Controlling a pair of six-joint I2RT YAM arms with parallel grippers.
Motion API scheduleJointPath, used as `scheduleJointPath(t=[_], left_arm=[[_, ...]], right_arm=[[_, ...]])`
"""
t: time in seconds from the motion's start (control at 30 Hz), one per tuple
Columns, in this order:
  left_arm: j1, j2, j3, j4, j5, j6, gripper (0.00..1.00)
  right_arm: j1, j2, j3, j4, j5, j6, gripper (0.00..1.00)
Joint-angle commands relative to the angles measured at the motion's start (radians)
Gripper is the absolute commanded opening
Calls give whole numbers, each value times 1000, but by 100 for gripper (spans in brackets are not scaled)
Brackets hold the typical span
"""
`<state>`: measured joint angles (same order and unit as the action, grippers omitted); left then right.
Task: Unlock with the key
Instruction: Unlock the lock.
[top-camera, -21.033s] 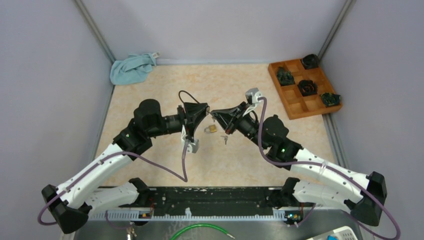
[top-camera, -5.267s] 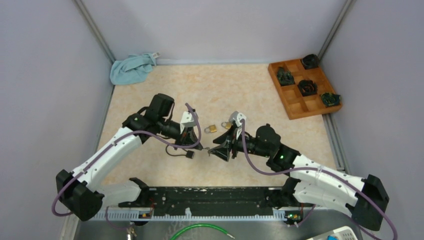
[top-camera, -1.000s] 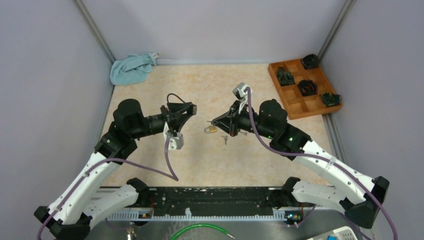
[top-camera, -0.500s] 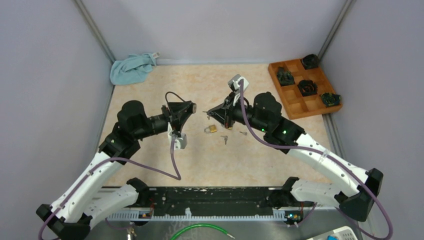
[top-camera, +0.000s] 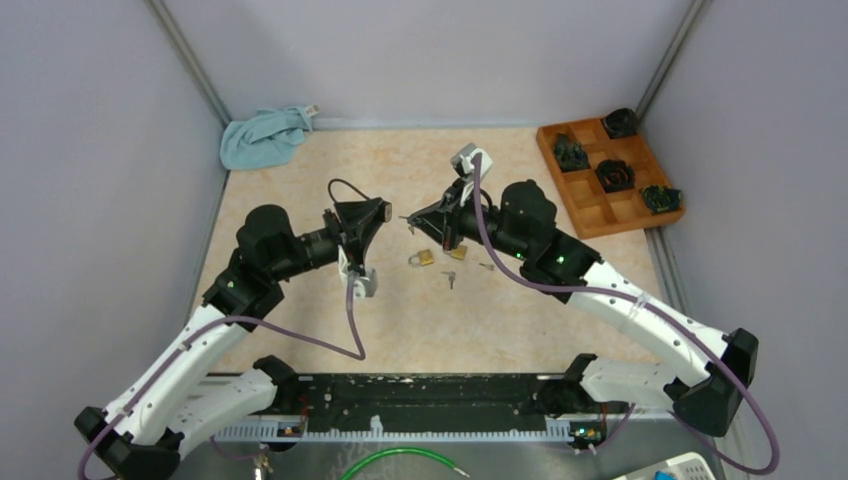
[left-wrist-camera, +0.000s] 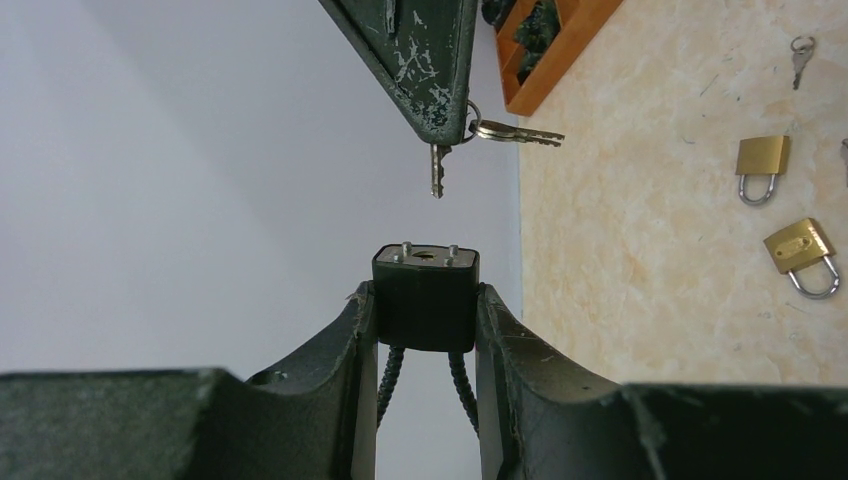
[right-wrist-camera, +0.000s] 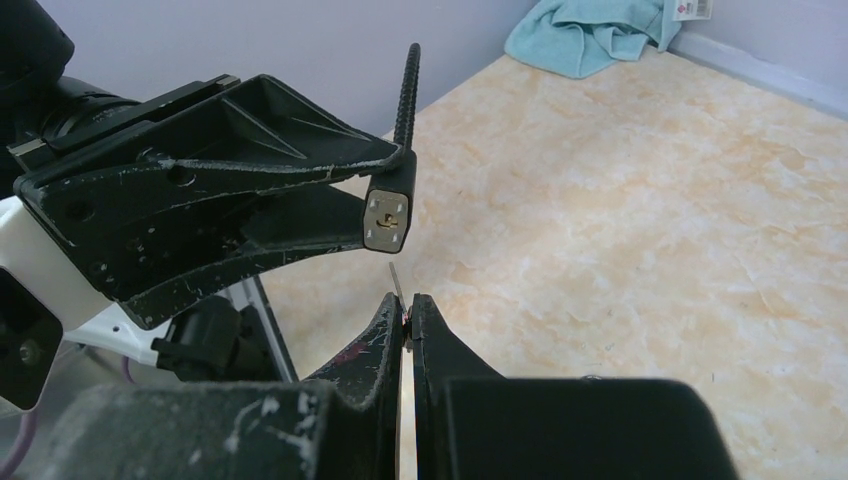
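**Key tip just short of the keyhole: line it up before pushing**

The left hand (left-wrist-camera: 425, 297) is grasping the black lock (left-wrist-camera: 425, 283) by its two sides. The body sits between the fingers, and its cable shackle trails back toward the palm. The lock's end face, with the keyhole (right-wrist-camera: 387, 217), points straight out from the fingertips toward the other hand.

The right hand (right-wrist-camera: 405, 304) is clenched tight on the key (left-wrist-camera: 437, 170), whose blade sticks out past its tips. A ring (left-wrist-camera: 470, 112) and a second key (left-wrist-camera: 515, 134) dangle off to the side. The blade tip is just ahead of the lock face, close but apart from it. In the right wrist view it seems to sit a little below the keyhole rather than on it.

The step in hand looks like the insertion. To do it well:

- Keep the left hand steady and let the right hand make the small corrections.
- Bring the blade onto the keyhole's axis, and match its flat to the slot before advancing.
- Push straight in with light force. A skewed approach would likely skate off the face or twist the key in the pinch.
- Keep the dangling key clear of the left fingers.

Two brass padlocks (left-wrist-camera: 760, 165) and two loose keys (left-wrist-camera: 797, 55) lie on the desk (left-wrist-camera: 650, 250), well off to the side of both hands.
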<state>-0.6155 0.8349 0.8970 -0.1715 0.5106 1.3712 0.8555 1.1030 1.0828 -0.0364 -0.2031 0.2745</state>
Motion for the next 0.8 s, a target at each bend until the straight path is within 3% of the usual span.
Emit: scheduleJointPath(t=[0.0, 0.77], left_arm=[[-7, -12, -7, 75, -28, 25, 0], [-15, -16, -19, 108, -46, 40, 0]], right_arm=[[7, 13, 66, 71, -1, 19, 0], [17, 51, 77, 134, 8, 42, 0]])
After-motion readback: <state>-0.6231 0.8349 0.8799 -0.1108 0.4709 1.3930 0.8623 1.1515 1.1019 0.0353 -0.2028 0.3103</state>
